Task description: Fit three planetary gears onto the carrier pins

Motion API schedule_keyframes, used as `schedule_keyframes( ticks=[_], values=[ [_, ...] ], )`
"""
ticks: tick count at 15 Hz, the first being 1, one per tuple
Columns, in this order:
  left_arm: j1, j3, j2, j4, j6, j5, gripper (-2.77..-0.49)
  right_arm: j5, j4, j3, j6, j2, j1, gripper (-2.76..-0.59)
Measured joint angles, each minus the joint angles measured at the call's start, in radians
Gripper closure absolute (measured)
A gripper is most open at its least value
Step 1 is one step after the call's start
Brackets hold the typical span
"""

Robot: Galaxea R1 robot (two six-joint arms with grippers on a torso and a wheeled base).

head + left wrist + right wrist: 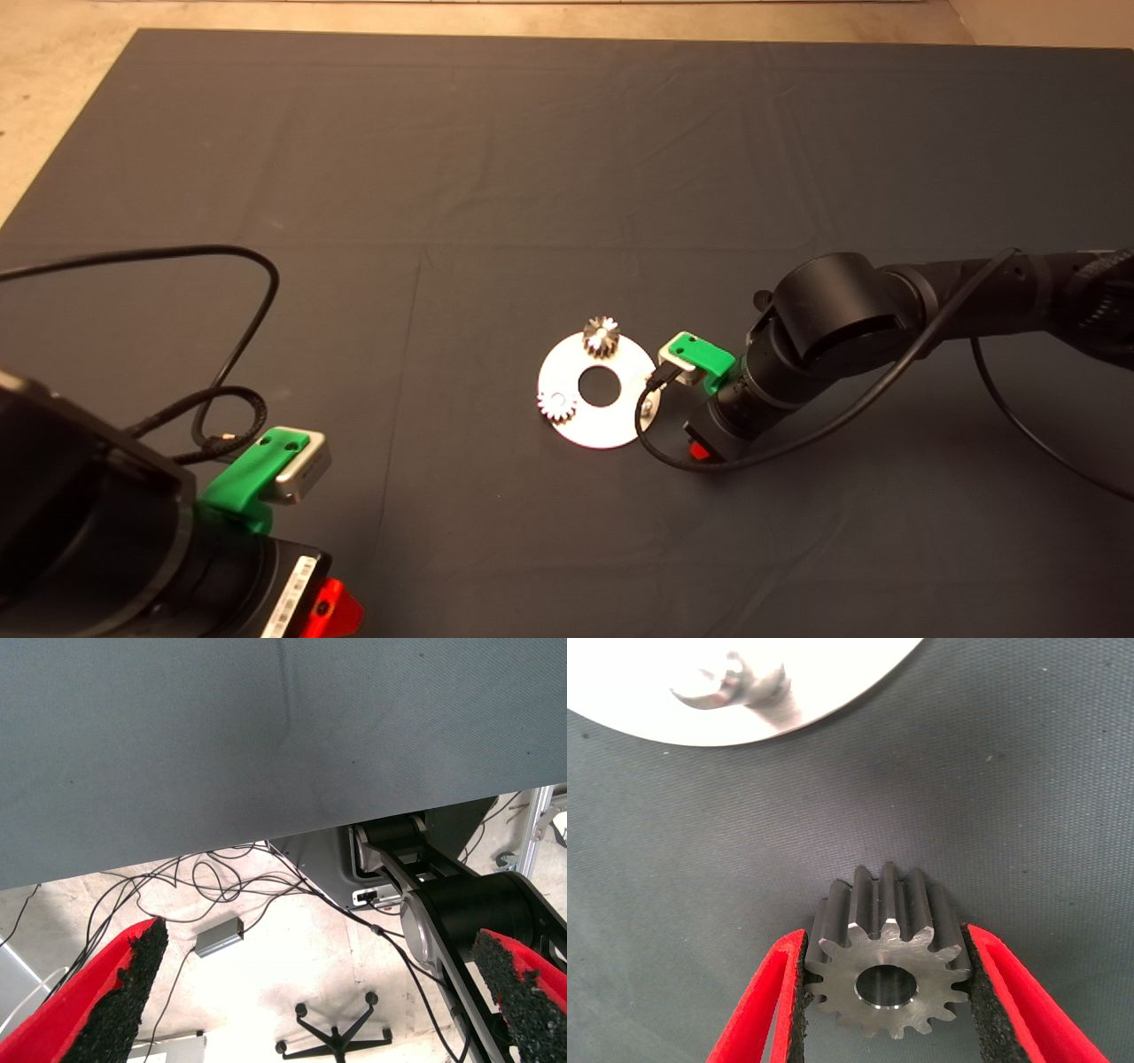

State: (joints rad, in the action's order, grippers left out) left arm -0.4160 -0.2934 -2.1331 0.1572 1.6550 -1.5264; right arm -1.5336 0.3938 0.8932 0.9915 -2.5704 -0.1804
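Plainly, the flat round silver-white disc (602,416) lies on the dark woven mat (532,159) that covers the table, its big round hole in the middle. One toothed steel gear (601,337) stands on the disc at about 12 o'clock, a second gear (557,406) sits at about 8 o'clock, and a bare stubby pin (648,406) stands at about 4 o'clock.

The right claw (884,992) hangs just off the disc's 4 o'clock edge, above the mat. Its red fingers (757,1010) with rough black foam pads are closed on a third gear (888,970), pressing its pointed teeth on both sides; the smooth centre hole shows. Across a strip of mat from it, the bare pin (757,693) rises shiny from the disc.

The left claw (319,992) waits at the table's lower left corner, fingers spread wide and holding nothing, with cables and a chair base on the floor beyond.
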Motion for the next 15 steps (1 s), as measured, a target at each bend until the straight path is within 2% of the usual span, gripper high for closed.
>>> schedule_keyframes(
  ticks=[9, 15],
  values=[
    [0.000, 0.000, 0.000, 0.000, 0.000, 0.000, -2.48, 0.000, 0.001, -0.009, 0.000, 0.000, -0.005, -0.99],
    [0.000, 0.000, -0.001, 0.000, 0.000, 0.000, -2.48, 0.000, 0.000, -0.010, 0.001, -0.011, -0.059, -0.99]
  ],
)
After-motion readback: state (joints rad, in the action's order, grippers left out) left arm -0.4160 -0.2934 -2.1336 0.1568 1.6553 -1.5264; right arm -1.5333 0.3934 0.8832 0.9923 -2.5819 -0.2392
